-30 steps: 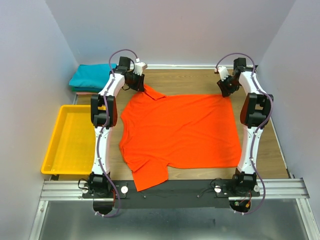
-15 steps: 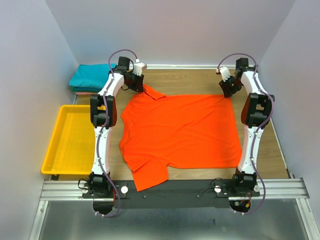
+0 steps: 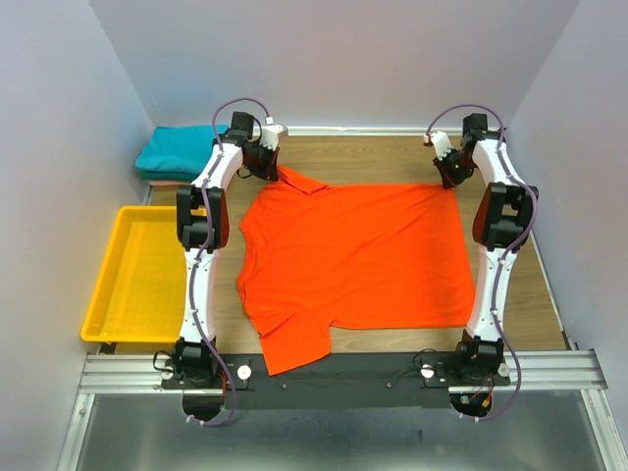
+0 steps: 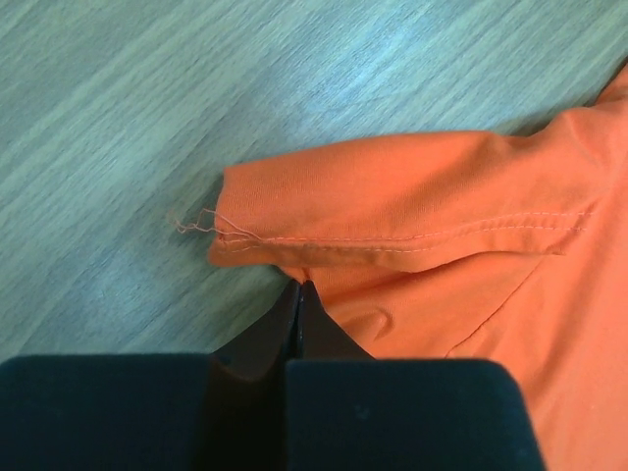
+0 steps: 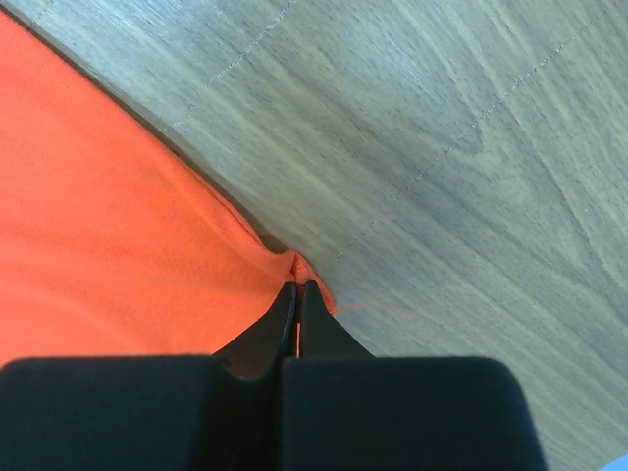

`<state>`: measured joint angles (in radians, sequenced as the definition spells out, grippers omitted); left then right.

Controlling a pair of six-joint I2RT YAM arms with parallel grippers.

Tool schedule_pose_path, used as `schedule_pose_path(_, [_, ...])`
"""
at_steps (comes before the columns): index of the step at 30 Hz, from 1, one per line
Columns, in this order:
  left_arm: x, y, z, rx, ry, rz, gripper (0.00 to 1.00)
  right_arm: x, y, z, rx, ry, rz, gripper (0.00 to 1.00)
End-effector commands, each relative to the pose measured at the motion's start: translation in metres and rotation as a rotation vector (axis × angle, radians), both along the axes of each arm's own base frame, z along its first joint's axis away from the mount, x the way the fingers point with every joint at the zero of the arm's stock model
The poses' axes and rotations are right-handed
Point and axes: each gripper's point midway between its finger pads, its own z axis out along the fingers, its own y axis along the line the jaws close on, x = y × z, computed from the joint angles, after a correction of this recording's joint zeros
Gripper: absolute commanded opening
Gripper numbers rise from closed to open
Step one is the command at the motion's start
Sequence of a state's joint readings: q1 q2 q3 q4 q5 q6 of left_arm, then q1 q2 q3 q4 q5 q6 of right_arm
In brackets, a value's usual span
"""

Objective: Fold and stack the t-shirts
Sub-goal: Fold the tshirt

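The orange-red t-shirt [image 3: 353, 255] lies spread flat on the wooden table [image 3: 392, 157] between the two arms, with one sleeve reaching the near edge and the other folded in at the far left. The left gripper [image 4: 297, 289] is fully closed, its tips pinching the cloth just under that folded sleeve's stitched hem. The right gripper [image 5: 297, 287] is likewise fully closed on the shirt's far right corner, which puckers at the tips, while a folded teal t-shirt [image 3: 177, 149] sits well apart in the far left corner, beyond the yellow tray [image 3: 98, 304].
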<state>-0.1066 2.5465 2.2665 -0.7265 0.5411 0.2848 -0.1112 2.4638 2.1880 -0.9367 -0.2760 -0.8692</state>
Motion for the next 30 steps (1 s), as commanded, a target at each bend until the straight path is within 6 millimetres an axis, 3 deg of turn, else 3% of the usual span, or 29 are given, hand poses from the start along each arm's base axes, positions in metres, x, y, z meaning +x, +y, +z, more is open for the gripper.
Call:
schedule_pose_path(1, [0.003,-0.004,0.031,-0.034,-0.048,-0.022,0.0,-0.002,-0.003,-0.008,0.011,0.02,0.003,0.01])
schedule_pose_path(11, [0.024,-0.011,0.095,-0.093,-0.246,-0.066,0.0,0.005,0.004,0.028,0.046,-0.051,0.011,0.01])
schedule_pose_path(30, [0.022,0.0,0.119,-0.055,-0.322,-0.088,0.0,0.006,-0.004,0.073,0.029,-0.139,0.025,0.0])
